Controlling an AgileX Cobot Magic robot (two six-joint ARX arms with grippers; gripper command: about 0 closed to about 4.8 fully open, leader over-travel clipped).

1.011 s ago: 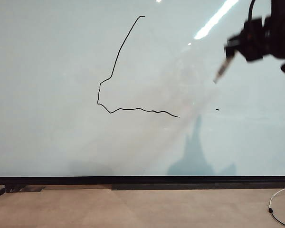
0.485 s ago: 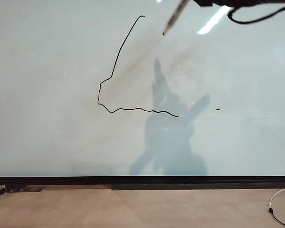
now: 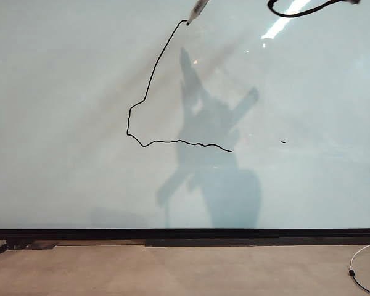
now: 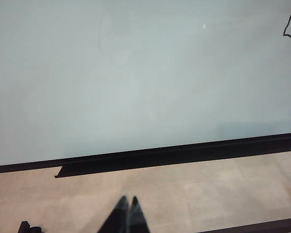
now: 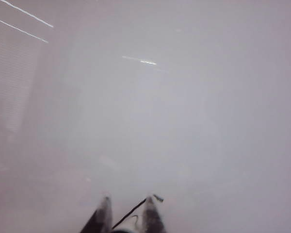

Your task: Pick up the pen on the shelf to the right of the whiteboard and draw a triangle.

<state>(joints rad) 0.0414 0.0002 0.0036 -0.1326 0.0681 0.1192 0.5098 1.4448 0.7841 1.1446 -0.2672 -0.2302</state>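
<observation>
Step in hand: drawing. The triangle (image 3: 166,98) is part done: a left side running from a top point down to a kink, and a wobbly base running right. The right side is missing, so the outline stands open.

Pen: the pen (image 3: 197,10) enters from the top edge of the exterior view, tilted, with its dark tip at or just beside the top end of the left stroke. Actual contact with the whiteboard (image 3: 61,123) cannot be confirmed.

Right end effector: the right end effector (image 5: 127,213) shows in its wrist view with the fingers narrowly spaced and part of an object between them at the bottom edge (judged to be the pen, clenched). In the exterior view it is out of frame above; only a cable loop (image 3: 296,11) and the arm's shadow on the board appear.

Left end effector: the left end effector (image 4: 127,209) hangs low and to the left, fingertips together, grasping nothing, above the tan floor (image 4: 208,189) near the board's black lower frame (image 4: 160,155).

Next move (judgement): a stroke from the top point down and right to the free end of the base, with steady pressure to avoid gaps.

Stray mark: a small black dash (image 3: 283,142) lies right of the base.

Writing: dark print on the pen barrel, too small to read. No other labels seen.
</observation>
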